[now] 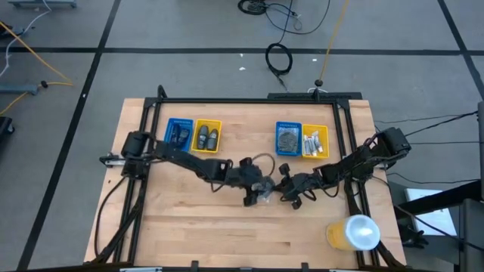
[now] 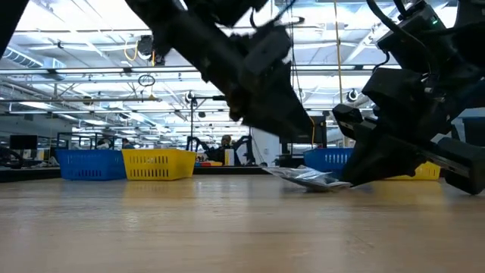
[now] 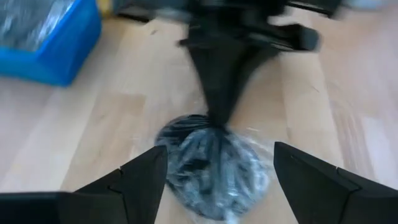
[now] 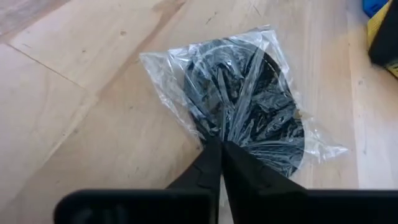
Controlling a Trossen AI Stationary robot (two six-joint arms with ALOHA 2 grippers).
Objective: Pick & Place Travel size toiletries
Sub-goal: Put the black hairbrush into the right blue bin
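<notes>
- My right gripper (image 4: 219, 149) is pinched shut on the wrapped disc's (image 4: 249, 106) film, straight ahead on the table (image 4: 93, 93).
- My left gripper (image 3: 214, 177) straddles it, fingers wide, empty.
- I'd lift slowly, lest the wrap slip.

Dark grey disc (image 4: 249, 106) in clear wrap; blue tray (image 3: 46, 40); black tools.

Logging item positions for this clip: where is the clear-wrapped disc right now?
In the high view the clear-wrapped disc lies on the table mid-front, between the two grippers. The right gripper pinches its wrapper; the left gripper sits open around it.
</notes>
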